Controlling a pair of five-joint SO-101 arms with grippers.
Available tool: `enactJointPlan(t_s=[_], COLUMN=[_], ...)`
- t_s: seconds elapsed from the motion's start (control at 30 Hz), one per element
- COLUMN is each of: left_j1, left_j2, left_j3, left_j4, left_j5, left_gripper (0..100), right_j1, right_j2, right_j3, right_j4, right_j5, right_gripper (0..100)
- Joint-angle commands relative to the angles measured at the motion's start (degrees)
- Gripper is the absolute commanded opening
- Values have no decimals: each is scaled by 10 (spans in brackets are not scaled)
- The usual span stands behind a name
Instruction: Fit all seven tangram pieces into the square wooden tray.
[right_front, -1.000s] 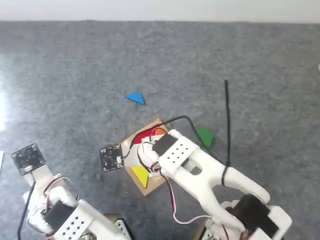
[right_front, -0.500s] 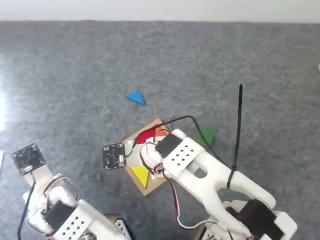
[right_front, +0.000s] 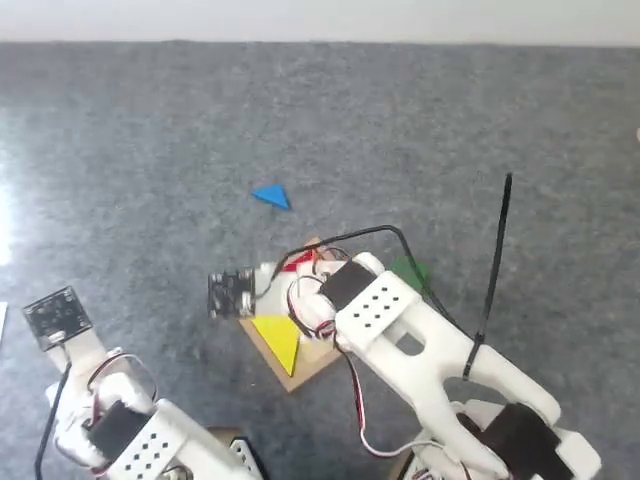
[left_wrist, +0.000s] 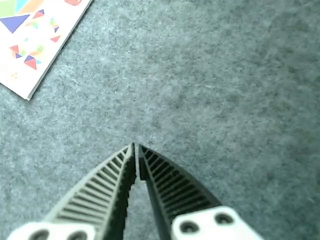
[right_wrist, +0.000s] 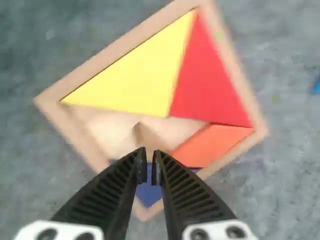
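the right claw (right_wrist: 147, 159) hung clenched over the wooden tray (right_wrist: 54, 108), which held a yellow triangle (right_wrist: 135, 75), a red triangle (right_wrist: 205, 90) and an orange piece (right_wrist: 210, 142). a blue triangle (right_front: 271, 196) lay well apart on the table (right_front: 150, 130). a green piece (right_front: 410, 270) sat just beside the tray. the left claw (left_wrist: 136, 148) was clenched above the table near a printed sheet (left_wrist: 30, 45).

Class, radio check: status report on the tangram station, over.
Left gripper shut over bare carpet. Right gripper shut above tray; yellow triangle, red triangle, orange piece seated. Blue triangle, green piece loose outside.
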Motion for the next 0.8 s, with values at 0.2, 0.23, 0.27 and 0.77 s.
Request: enactJointPlan(t_s=[0.2, 0.23, 0.27, 0.77], left_j1=[-3, -3, -3, -1], left_j2=[-11, -11, -11, -11], left_j3=[-12, -12, -12, -12], left_j4=[3, 3, 3, 3], left_j5=[-4, -4, -4, -4], left_gripper=[14, 14, 14, 14], right_j1=[53, 60, 65, 43], right_j2=[32, 32, 32, 56], right_j3=[-25, -25, -24, 41], right_j4=[-95, -100, -103, -165], right_j5=[-91, -91, -91, -87], right_gripper=[7, 7, 7, 9])
